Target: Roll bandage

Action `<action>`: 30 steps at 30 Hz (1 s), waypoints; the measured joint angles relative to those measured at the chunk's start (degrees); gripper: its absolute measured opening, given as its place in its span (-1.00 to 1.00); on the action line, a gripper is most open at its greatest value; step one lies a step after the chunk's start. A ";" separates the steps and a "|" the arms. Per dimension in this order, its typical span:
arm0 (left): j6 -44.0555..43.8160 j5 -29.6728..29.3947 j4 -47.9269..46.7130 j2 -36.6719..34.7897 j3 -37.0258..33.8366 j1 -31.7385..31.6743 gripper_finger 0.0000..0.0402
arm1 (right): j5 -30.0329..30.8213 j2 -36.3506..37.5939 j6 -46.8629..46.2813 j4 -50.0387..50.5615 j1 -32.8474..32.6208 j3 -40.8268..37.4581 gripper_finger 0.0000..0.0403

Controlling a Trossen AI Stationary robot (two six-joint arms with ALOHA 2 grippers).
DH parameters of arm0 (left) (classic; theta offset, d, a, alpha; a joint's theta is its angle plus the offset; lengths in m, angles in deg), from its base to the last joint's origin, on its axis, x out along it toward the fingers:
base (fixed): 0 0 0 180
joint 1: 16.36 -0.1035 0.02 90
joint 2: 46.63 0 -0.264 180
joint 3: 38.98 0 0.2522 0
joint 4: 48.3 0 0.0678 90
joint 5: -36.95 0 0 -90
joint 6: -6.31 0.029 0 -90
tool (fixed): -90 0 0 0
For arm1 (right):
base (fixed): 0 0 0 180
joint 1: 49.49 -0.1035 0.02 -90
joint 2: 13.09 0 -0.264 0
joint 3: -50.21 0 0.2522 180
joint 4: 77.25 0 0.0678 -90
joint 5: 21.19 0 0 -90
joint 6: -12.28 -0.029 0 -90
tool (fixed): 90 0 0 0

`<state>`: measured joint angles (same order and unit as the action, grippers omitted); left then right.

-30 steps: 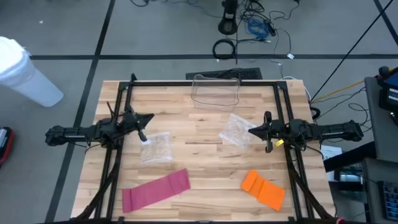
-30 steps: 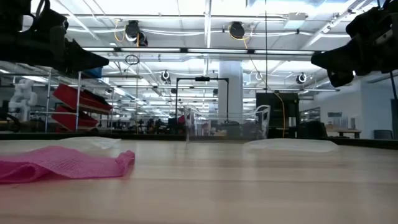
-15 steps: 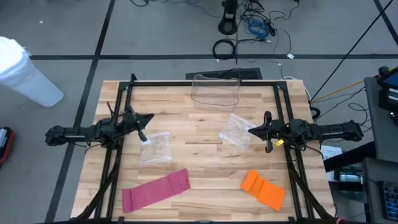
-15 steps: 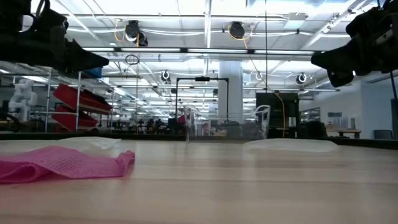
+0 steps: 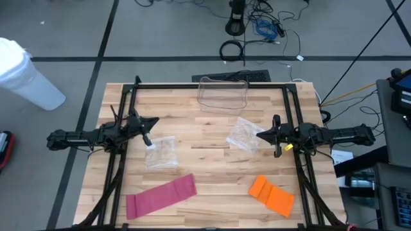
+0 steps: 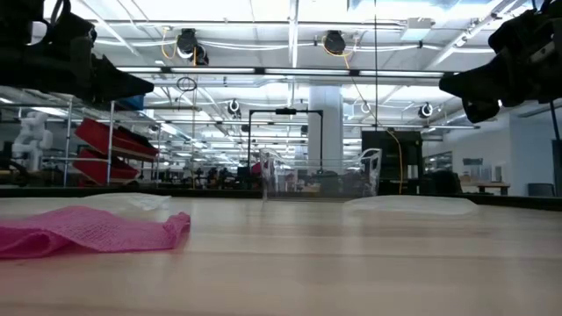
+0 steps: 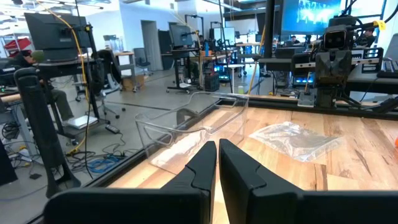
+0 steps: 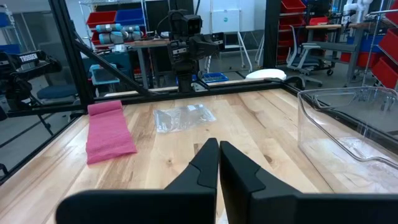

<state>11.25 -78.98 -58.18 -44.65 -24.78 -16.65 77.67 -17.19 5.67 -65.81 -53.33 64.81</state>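
left gripper (image 5: 151,122) closed, empty | right gripper (image 5: 262,135) closed, empty | pink bandage (image 5: 161,196) flat on table (image 5: 205,157)

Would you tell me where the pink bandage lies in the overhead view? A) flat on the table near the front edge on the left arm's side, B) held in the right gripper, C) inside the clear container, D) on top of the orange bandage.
A: the pink bandage lies flat on the table, apart from the orange bandage and the clear container.
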 joint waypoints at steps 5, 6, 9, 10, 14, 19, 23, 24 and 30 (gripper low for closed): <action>0.00 0.00 0.00 0.00 -0.01 0.00 -0.87 | 0.00 -0.01 0.00 -0.01 -0.01 0.02 -1.00; 0.01 0.00 0.02 0.00 0.00 0.01 -0.87 | 0.00 0.01 0.02 0.01 0.01 0.00 -1.00; 0.00 0.00 0.00 0.00 -0.01 0.01 -0.87 | 0.00 0.02 0.01 0.00 0.01 0.01 -1.00; 0.00 0.00 0.00 -0.01 -0.02 0.02 -0.87 | 0.00 0.02 0.00 0.00 0.00 0.02 -1.00; 0.17 0.00 0.06 -0.02 0.00 0.02 -0.87 | 0.00 -0.01 -0.09 0.01 0.00 0.02 -1.00; -0.11 0.20 0.41 -0.01 -0.01 0.02 -0.87 | 0.13 -0.06 -0.74 -1.56 0.00 -0.02 -1.00; -10.69 3.36 2.26 -0.02 -0.02 0.02 -0.87 | -1.73 -0.21 -7.60 -3.54 -0.01 0.00 -1.00; -14.34 3.64 2.29 -0.02 -0.01 0.01 -0.87 | -1.98 -0.25 -9.04 -3.53 -0.01 0.00 -1.00; -20.91 3.61 2.61 -0.02 -0.01 0.02 -0.87 | -0.17 -0.45 -20.63 -2.41 -0.01 0.00 -1.00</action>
<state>-9.66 -75.37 -55.57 -44.68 -24.78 -16.63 77.50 -17.63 -14.97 -68.22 -53.34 64.81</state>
